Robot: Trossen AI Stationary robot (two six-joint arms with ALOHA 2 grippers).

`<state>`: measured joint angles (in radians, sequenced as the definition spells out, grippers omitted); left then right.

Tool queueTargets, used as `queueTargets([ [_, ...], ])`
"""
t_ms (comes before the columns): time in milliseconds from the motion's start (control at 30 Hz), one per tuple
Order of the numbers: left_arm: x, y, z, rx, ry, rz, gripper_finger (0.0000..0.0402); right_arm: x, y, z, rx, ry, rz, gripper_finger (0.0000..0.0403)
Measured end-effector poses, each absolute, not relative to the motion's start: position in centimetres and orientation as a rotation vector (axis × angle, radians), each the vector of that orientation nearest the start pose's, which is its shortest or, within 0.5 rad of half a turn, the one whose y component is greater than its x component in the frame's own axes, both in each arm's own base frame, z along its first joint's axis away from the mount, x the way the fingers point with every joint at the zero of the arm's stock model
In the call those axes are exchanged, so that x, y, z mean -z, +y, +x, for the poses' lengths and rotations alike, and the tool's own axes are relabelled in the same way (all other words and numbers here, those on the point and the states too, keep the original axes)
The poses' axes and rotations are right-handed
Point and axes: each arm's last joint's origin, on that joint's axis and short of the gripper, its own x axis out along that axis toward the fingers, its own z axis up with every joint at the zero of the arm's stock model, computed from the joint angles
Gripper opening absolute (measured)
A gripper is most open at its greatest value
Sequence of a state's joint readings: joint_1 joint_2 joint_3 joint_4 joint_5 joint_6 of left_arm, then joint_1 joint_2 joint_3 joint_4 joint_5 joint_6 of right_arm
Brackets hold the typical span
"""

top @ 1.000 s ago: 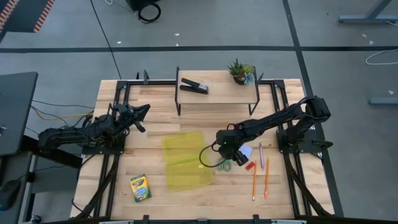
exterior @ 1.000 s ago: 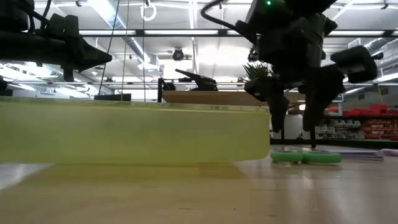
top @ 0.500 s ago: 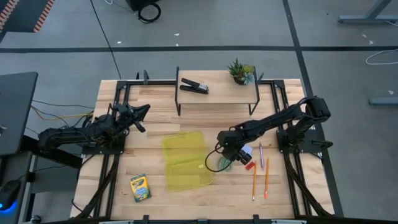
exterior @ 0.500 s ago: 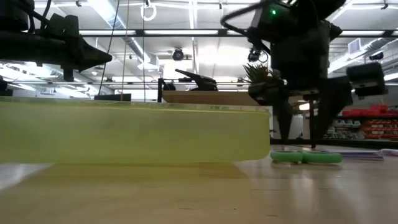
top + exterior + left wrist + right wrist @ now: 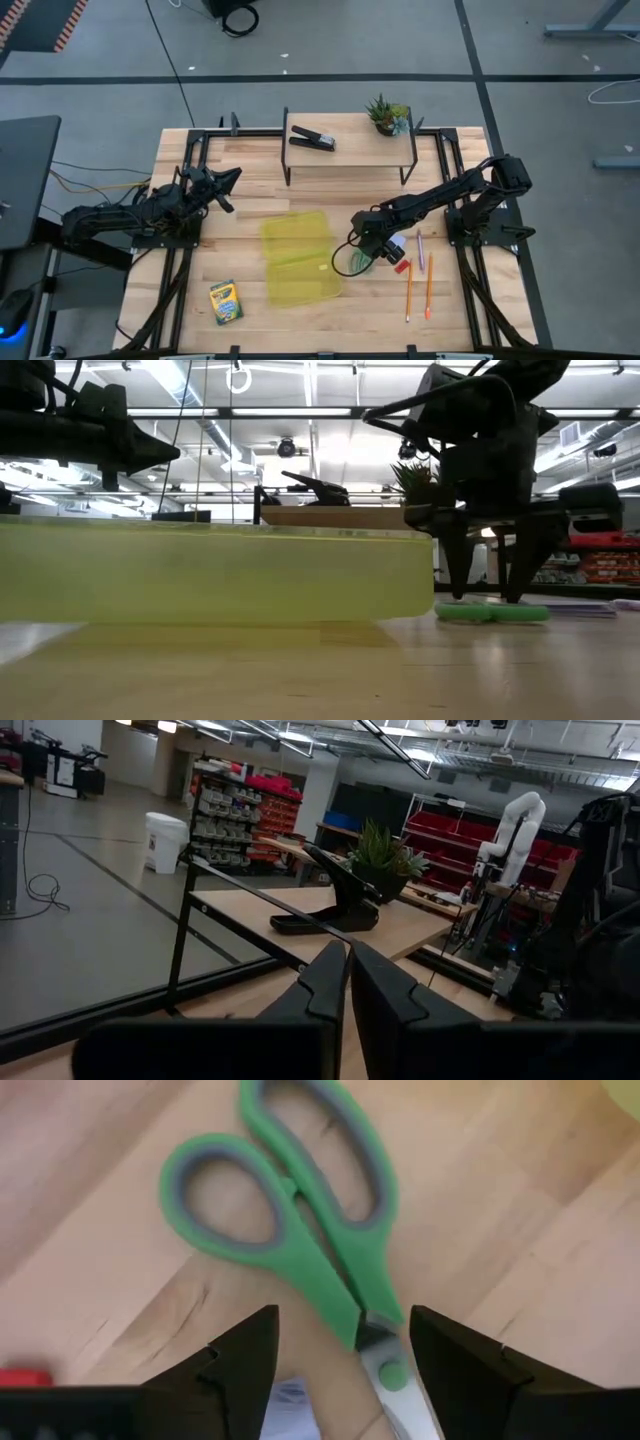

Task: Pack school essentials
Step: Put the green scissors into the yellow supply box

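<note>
Wooden slatted bench (image 5: pixel 250 200): right pincer (image 5: pixel 342 1342) spread wide, straddling flat green-handled scissors (image 5: pixel 300 1240) untouched; left pincer (image 5: pixel 347 982) pressed together, empty.

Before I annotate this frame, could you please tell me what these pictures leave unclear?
- Scissors blades: right wrist view, cut off by the bottom edge; high view, under the open right hand.
- Note pad: high view, partly under that arm.
- Crayon box label: too small.
- Pouch contents: low view, its wall blocks them.
</note>
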<state>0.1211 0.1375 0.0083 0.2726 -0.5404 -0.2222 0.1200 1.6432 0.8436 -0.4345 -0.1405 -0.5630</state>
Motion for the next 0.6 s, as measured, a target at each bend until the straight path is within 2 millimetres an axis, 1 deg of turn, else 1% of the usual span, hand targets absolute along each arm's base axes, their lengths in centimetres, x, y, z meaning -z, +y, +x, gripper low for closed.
queueTargets([
  [167,-18.1,2.7,9.8,-0.642,-0.216,-0.245,0.0029,-14.4,3.8,28.4,-0.534,1.144,-0.446,0.0269],
  [300,-18.1,2.7,9.8,-0.642,-0.216,-0.244,0.0034,-14.9,3.9,28.8,-0.562,1.115,-0.495,0.0294],
  [500,-18.1,2.7,9.8,-0.642,-0.216,-0.244,0.0032,-15.6,3.9,29.4,-0.64,1.049,-0.631,0.0303],
  [600,-18.1,2.7,9.8,-0.642,-0.216,-0.245,0.0028,-15.5,3.9,29.3,-0.646,1.056,-0.633,0.0303],
])
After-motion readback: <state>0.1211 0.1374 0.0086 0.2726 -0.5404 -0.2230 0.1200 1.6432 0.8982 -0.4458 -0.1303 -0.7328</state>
